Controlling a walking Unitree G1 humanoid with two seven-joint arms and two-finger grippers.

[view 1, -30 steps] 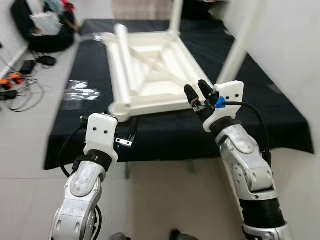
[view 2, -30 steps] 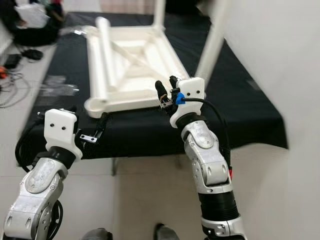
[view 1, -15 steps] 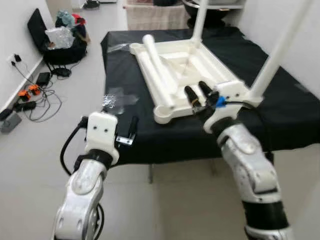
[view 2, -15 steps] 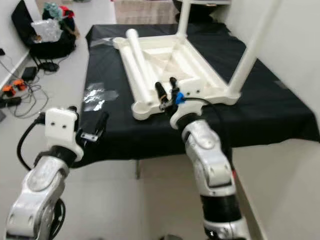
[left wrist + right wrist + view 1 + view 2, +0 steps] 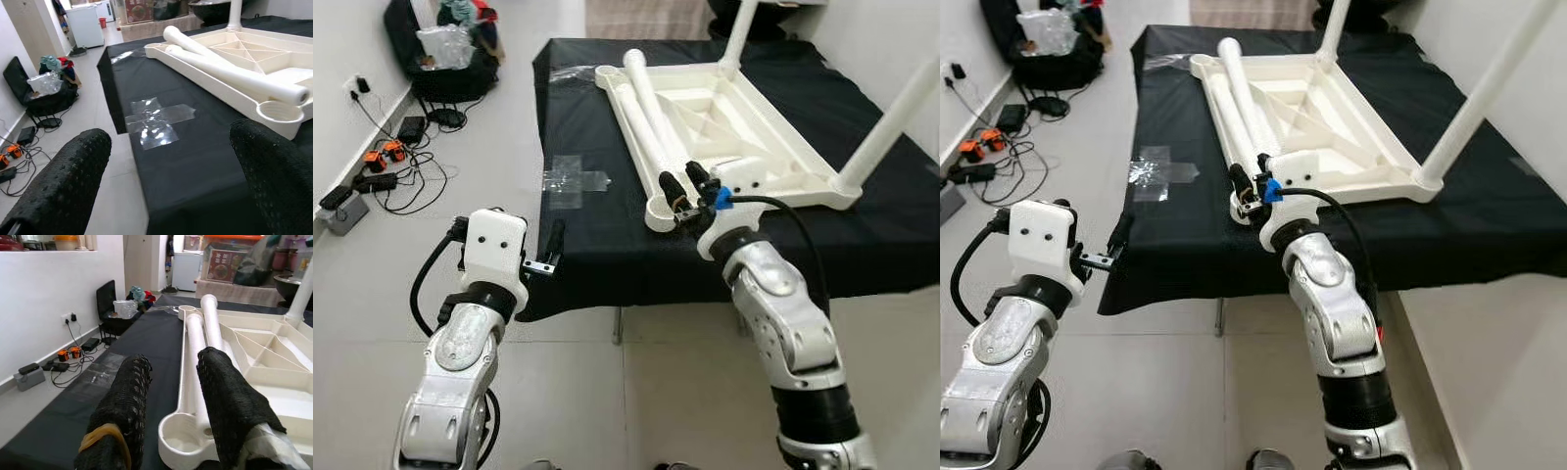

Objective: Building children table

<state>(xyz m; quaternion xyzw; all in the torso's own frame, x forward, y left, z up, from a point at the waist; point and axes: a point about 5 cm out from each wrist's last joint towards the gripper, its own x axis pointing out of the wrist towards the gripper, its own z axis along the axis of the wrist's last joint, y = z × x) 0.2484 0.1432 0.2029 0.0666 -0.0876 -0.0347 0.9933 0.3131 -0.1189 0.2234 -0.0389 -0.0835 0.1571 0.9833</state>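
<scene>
- While the white children's table [image 5: 734,117] lies upside down on the black-covered surface [image 5: 597,245], two of its legs stand screwed in at the far and right corners, rising out of the picture.
- Two loose white legs [image 5: 651,137] lie side by side along the left rail of the upturned frame, reaching from the far corner toward the near one.
- At the near left corner of the frame sits an open round socket [image 5: 279,110] with no leg in it.
- Just above that corner hovers the right end effector [image 5: 687,188], its two black fingers [image 5: 128,396] parted with nothing between them; in the right wrist view the socket lies below and between them.
- Off the near left edge of the surface, the left end effector [image 5: 553,245] is held out in front of the black cloth, fingers [image 5: 68,181] spread wide and empty.
- On the cloth near the left edge lies a cross of clear tape [image 5: 576,181].
- Beyond the surface on the tiled floor [image 5: 499,147], cables and chargers [image 5: 386,166] trail by the wall, with a black bag [image 5: 450,54] holding clothes and plastic further back.
</scene>
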